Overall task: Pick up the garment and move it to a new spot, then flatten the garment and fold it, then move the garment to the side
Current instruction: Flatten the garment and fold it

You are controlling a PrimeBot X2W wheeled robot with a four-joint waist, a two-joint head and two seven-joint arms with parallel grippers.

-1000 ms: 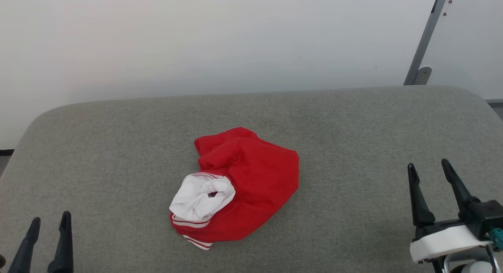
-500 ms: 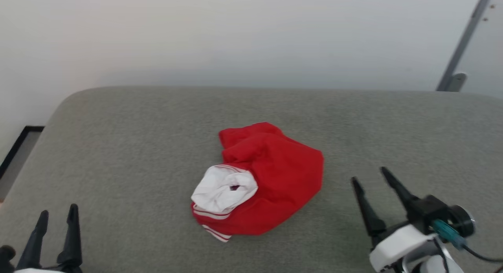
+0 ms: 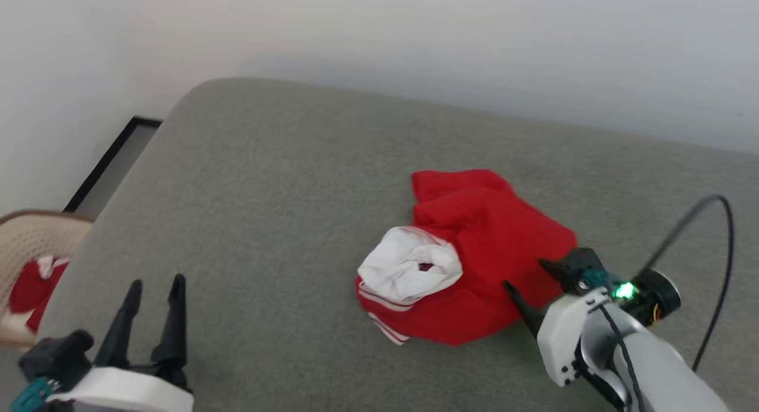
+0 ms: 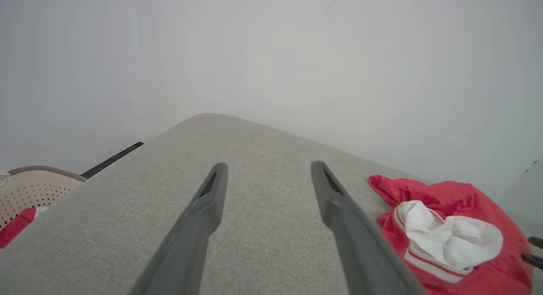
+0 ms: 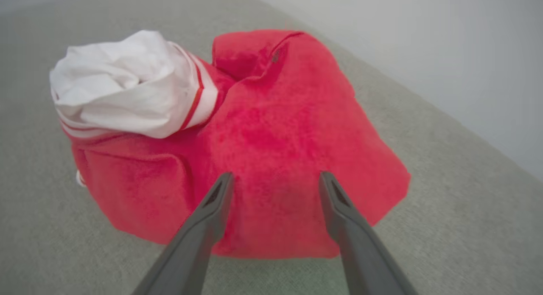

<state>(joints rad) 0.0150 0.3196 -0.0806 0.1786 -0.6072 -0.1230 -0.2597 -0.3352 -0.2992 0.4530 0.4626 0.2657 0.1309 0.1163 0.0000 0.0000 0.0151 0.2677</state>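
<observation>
Garment (image 3: 474, 252) in a crumpled heap near the middle of the grey cushion (image 3: 267, 181), white sleeve bunched on its near left side. Not lifted yet. Right gripper (image 3: 524, 274) now come in close from well off on the right, fingers wide apart, tips at the red cloth's near right edge, nothing clamped. Left gripper (image 3: 156, 280) near and far to the left, fingers apart too, empty. Looks ready for the first grab.

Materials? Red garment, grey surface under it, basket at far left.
Garment: soft matte fabric, fuzzy nap, loose crumpled folds. Surface: grey woven upholstery, weave visible, rounded edges; probably padded. Basket: beige, perforated wall; likely plastic.
</observation>
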